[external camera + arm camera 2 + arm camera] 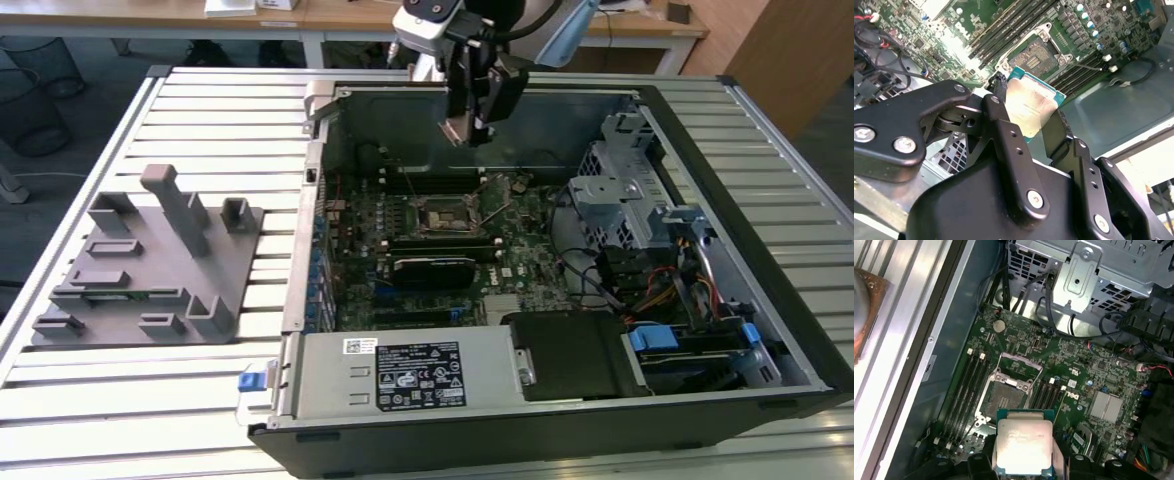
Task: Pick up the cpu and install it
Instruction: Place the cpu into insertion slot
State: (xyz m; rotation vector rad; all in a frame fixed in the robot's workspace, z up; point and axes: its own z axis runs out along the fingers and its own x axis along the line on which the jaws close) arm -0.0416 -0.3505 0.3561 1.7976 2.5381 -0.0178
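Mobo (1079, 365) below; silvery cpu (1022, 447), teal rim

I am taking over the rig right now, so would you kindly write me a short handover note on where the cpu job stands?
Hand: shut on the cpu, gripping it by its edges and holding it above the motherboard inside the open computer case.
Socket: empty, no chip in it.
Done: the cpu is picked up and sits over the board, close to the socket.
Left: the install; the cpu is not yet in the socket.
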